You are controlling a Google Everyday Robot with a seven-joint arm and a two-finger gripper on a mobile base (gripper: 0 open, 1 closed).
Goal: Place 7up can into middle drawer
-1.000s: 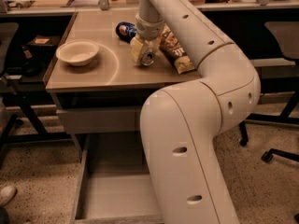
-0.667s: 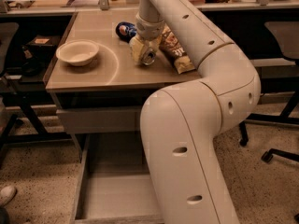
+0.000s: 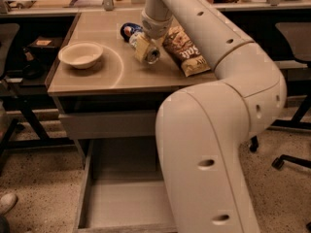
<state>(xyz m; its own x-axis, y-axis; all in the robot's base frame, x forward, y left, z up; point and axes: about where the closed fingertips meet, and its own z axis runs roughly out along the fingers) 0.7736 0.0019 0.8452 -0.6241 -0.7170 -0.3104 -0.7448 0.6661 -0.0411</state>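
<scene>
The 7up can (image 3: 151, 55) is pale green and silver. It is tilted on its side over the tabletop, its shiny metal top facing the camera. My gripper (image 3: 145, 49) reaches down from the big white arm and is shut on the can, just right of the dark blue Pepsi can (image 3: 128, 30). The middle drawer (image 3: 121, 200) is pulled open below the table, showing its smooth grey floor and thin side walls. My arm hides the drawer's right part.
A cream bowl (image 3: 81, 55) sits on the left of the table (image 3: 92, 79). A brown snack bag (image 3: 187, 50) lies right of the gripper. A closed grey drawer front (image 3: 104, 124) sits above the open drawer. Office chairs stand at the right and left.
</scene>
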